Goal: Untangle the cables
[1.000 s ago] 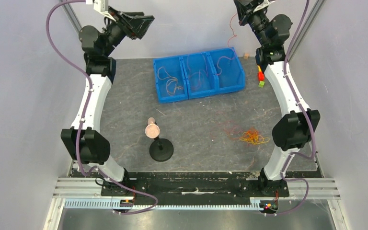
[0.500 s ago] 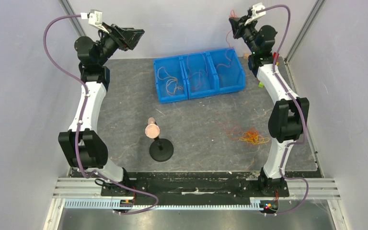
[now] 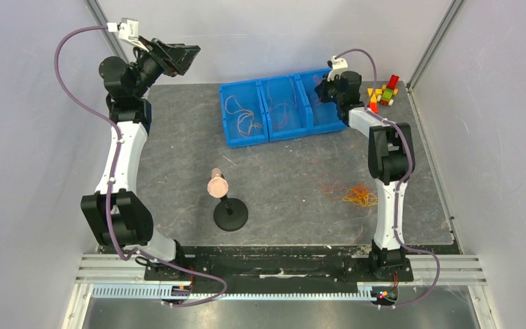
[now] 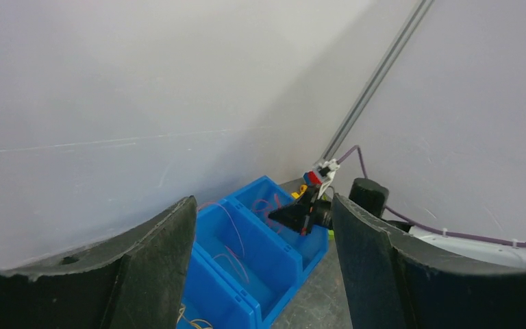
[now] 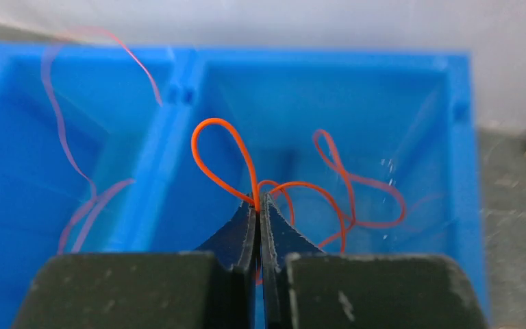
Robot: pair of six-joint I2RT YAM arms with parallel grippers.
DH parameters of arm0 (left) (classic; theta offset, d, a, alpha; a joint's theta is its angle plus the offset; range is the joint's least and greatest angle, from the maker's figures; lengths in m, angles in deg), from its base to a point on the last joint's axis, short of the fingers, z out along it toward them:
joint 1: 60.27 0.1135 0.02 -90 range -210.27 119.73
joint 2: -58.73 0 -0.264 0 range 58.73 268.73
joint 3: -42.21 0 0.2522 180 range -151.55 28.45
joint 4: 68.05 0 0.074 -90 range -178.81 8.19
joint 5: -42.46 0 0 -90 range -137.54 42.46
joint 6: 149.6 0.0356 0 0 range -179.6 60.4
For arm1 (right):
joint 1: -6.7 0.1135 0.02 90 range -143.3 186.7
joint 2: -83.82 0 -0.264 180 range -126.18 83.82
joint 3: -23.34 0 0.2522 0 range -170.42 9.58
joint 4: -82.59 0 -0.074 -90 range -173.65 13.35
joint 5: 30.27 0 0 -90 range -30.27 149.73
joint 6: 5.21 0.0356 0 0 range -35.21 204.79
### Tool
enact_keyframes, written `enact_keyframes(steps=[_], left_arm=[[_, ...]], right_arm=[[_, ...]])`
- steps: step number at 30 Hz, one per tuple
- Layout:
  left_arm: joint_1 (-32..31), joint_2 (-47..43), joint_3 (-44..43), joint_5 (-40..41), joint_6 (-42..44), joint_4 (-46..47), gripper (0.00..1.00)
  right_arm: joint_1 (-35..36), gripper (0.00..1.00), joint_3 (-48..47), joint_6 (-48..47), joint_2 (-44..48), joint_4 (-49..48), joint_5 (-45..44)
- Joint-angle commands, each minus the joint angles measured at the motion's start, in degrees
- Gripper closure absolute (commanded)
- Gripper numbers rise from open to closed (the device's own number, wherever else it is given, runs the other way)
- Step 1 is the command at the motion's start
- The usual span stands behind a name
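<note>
My right gripper is shut on a red-orange cable and holds it low over the right compartment of the blue bin; it shows at the far right in the top view. More red-pink cable lies in that compartment. Purple-pink cable lies in the middle compartment, orange cable in the left one. A small tangle of orange and red cables lies on the mat at the right. My left gripper is open and empty, raised high at the far left.
A round-headed post on a black base stands at the middle front. Small coloured blocks lie at the far right corner. Grey walls and metal frame posts close in the back and sides.
My right arm has come down from high at the back and lowered the red-orange cable over the bin's right compartment. My left gripper has shifted slightly left and stays raised.
</note>
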Motion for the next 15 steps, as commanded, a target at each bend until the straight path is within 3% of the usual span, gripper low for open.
enact_keyframes(steps=[1, 3, 6, 8, 15], left_arm=[[0.70, -1.64, 0.72, -1.81, -2.13, 0.36, 0.21], [0.74, -1.55, 0.64, -1.81, -2.04, 0.04, 0.21], [0.83, -1.50, 0.33, -2.01, -2.00, -0.30, 0.21], [0.83, -1.60, 0.37, -2.03, -2.04, -0.63, 0.20], [0.83, -3.91, 1.91, -1.17, -0.63, -2.11, 0.20]], right_arm=[[1.44, 1.00, -5.85, -3.60, -4.11, 7.04, -2.79], [2.17, 1.00, -6.71, -5.30, -4.82, 10.22, -3.53], [2.49, 0.70, -6.31, -5.54, -3.58, 12.18, -4.74], [2.25, 0.56, -5.81, -5.82, -1.53, 12.89, -5.03], [0.82, 0.30, -0.24, -8.00, 10.30, 16.13, 1.26]])
